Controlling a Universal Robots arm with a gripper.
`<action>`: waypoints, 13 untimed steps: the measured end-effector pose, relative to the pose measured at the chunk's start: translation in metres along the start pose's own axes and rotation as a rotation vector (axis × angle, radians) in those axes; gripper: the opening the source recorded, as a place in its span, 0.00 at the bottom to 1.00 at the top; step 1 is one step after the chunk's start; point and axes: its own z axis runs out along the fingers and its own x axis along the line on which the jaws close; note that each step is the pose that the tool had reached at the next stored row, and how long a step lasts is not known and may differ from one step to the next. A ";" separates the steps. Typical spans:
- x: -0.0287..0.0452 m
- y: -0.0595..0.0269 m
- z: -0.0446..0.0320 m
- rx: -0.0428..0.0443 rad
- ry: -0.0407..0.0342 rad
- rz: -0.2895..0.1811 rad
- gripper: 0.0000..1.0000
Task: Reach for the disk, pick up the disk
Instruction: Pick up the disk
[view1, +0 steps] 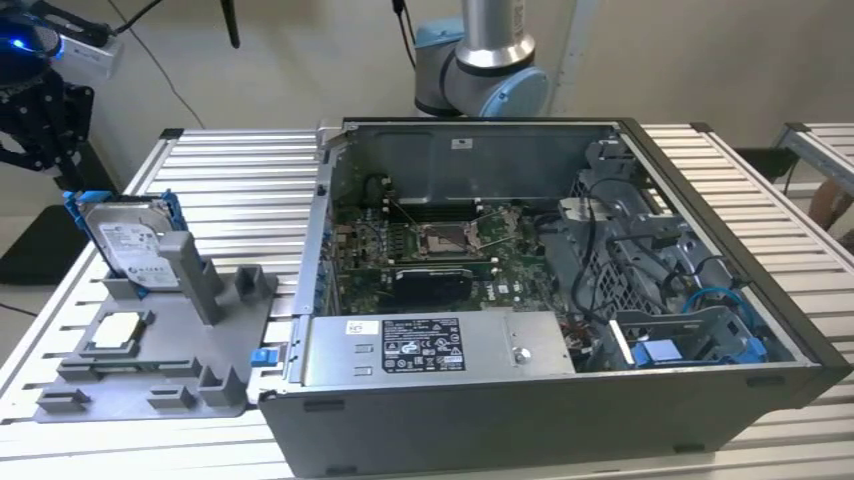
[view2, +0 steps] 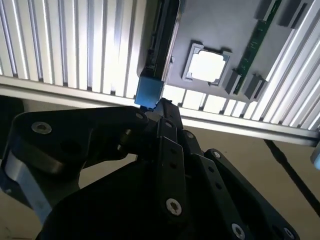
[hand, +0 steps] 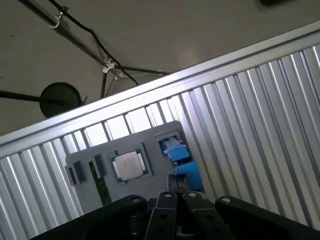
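At the exterior view's left end of the slatted bench (view1: 227, 160), the disk (view1: 134, 245) sits propped in a grey fixture (view1: 160, 370). Labelled face turned outward. Blue carrier runs along its edges. It stands upright, and the top edge is the one nearest the gripper (view1: 54, 160).

Gripper is just above that top edge. In the second wrist view the gripper (view2: 156, 107) tip is right at the blue end of the disk (view2: 150, 92), which is seen edge-on as a dark slab pointing straight away. In the first wrist view the gripper (hand: 176, 192) lies just beside the blue carrier end of the disk (hand: 181, 159).

Gripper state: cannot tell whether it is closed on the carrier. Disk is seated in the fixture, not lifted.

A silver square chip (view1: 118, 330) lies flat in a pocket of the same fixture, near the disk. An open computer case (view1: 534, 430) stands at the exterior view's right of the fixture.
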 end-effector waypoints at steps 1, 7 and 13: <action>0.0000 0.0000 0.0000 0.0000 0.0006 -0.018 0.00; 0.0000 0.0000 0.0000 0.0000 0.0044 -0.116 0.00; 0.0000 0.0000 0.0000 0.0000 0.0079 -0.208 0.00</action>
